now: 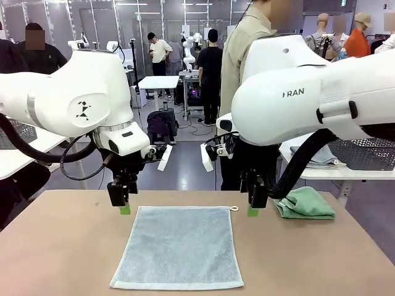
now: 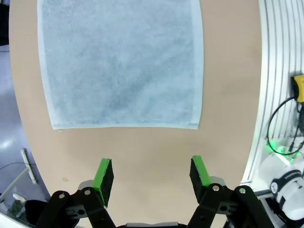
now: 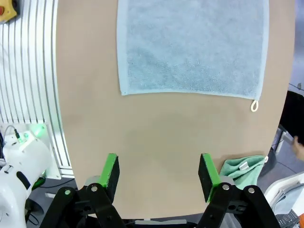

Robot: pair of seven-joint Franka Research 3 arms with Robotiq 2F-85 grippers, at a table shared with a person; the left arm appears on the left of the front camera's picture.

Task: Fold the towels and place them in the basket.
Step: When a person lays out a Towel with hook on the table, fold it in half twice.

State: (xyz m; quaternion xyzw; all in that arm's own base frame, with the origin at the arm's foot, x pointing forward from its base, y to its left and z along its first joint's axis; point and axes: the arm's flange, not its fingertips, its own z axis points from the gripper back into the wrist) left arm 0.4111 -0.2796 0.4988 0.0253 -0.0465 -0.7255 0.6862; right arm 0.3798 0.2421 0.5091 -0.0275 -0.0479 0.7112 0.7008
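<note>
Left gripper is hanging with its green pads spread wide and empty over bare tabletop, just outside the far-left corner of the blue-grey towel. The right gripper is hovering likewise, jaws apart and holding nothing, just off the far-right corner by the small loop. The towel is lying flat with all four edges showing and open table running around it, while the mint green towel is sitting crumpled at the far right edge, near the right gripper.
</note>
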